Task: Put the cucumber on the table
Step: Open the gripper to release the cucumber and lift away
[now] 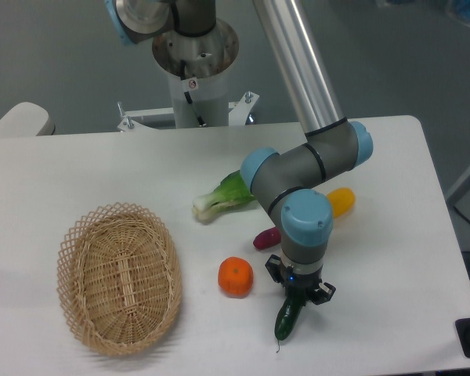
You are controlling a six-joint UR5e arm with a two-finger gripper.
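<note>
**basketwatcher:** so where's the cucumber, and what's in the basket?

**me (the arm):** The cucumber (288, 316) is in my gripper (298, 295). My fingers are clamped around its far end, and the rest of it stretches out to the front of them, almost flat along the table, with the thin stem tail at the near end. Its near end is right down at the table (392, 258); whether it's actually touching the surface, I can't tell from this angle. Taking the wicker basket (119, 277) as the landmark, the cucumber is well off to its right, past the orange (236, 276), which sits between the two.

As for the basket, just bare weave showing inside. Everything else lies out on the tabletop to the right of it: the bok choy (222, 197) up and right, a purple sweet potato (266, 237) poking out from behind my wrist, and a yellow thing (341, 201) furthest from the basket, partly hidden by my arm.
</note>
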